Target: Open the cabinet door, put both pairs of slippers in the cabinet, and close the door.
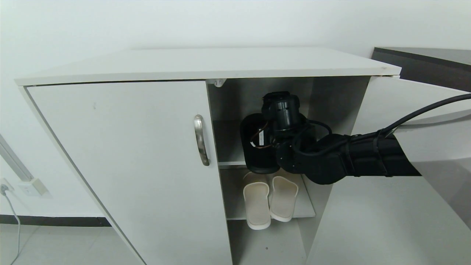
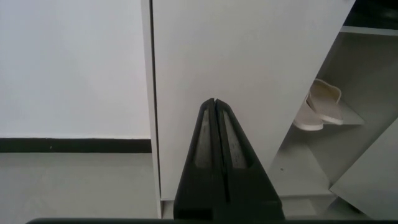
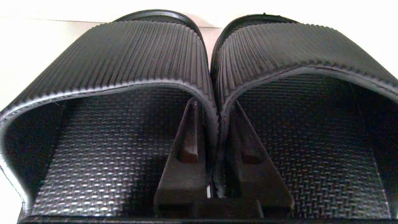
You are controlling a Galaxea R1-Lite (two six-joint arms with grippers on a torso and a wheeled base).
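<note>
Cabinet (image 1: 206,64): right door (image 1: 404,106) swung wide open, left door (image 1: 121,154) closed, its handle (image 1: 200,140) just beside the opening. The right arm is in through the open half at the height of the upper shelf (image 1: 232,163). The right gripper (image 3: 214,155) pinches the pair of black slippers (image 1: 254,147) where the two straps meet, one finger under each strap and the inner edges squeezed between them. The pair lies straight ahead of the gripper, long axis running into the cabinet's depth, near ends at the shelf's front edge. Cannot tell whether the soles touch the shelf. White slippers (image 1: 270,200) sit side by side on the lower shelf (image 1: 305,211) directly below, near ends slightly overhanging its front. The left gripper (image 2: 215,143) is pressed together on nothing, low down and facing the closed left door, well apart from the opening. Judgement: the coming move is to set the black pair on the upper shelf and let go, and only the right arm is placed for it. The shelf's front edge and the left door's edge are the nearest things to catch on. The right door is not yet closed.
</note>
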